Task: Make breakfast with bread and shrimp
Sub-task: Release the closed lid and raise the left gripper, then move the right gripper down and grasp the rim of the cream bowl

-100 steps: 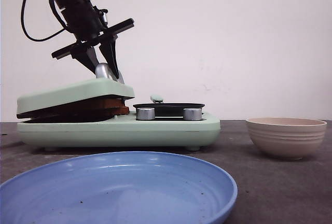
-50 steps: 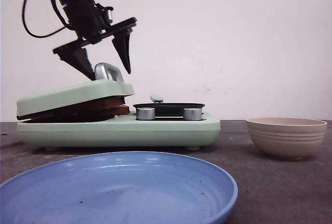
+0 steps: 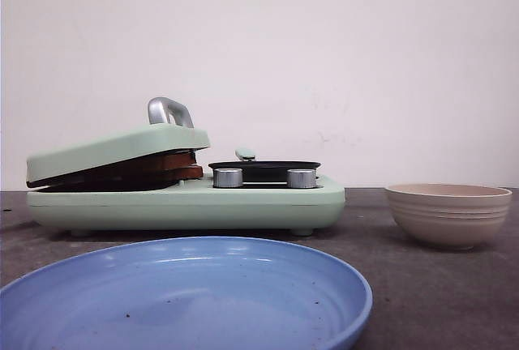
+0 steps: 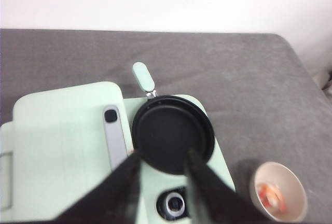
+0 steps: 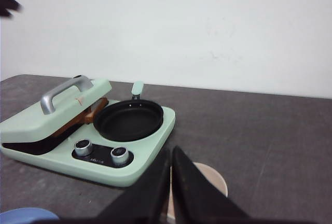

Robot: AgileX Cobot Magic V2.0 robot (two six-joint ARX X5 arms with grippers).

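The bread (image 3: 134,168) sits sandwiched inside the mint-green breakfast maker (image 3: 186,196), brown crust edges peeking out under the tilted lid (image 3: 117,149) with its silver handle (image 3: 169,111). Beside it, the black pan (image 4: 173,135) on the same appliance holds nothing. The shrimp (image 4: 271,194), orange-red, lies in the beige bowl (image 3: 448,214) off to the right; the front view hides the bowl's inside, and only the left wrist view looks down into it. The blue plate (image 3: 186,297) in the foreground carries just a few dark specks. Dark grey surface (image 3: 389,261), plain white wall behind. No arm shows in the front view. The left end effector (image 4: 161,175) hangs above the pan, fingers apart. The right end effector (image 5: 170,180) has its fingers pressed together, hovering over the bowl.
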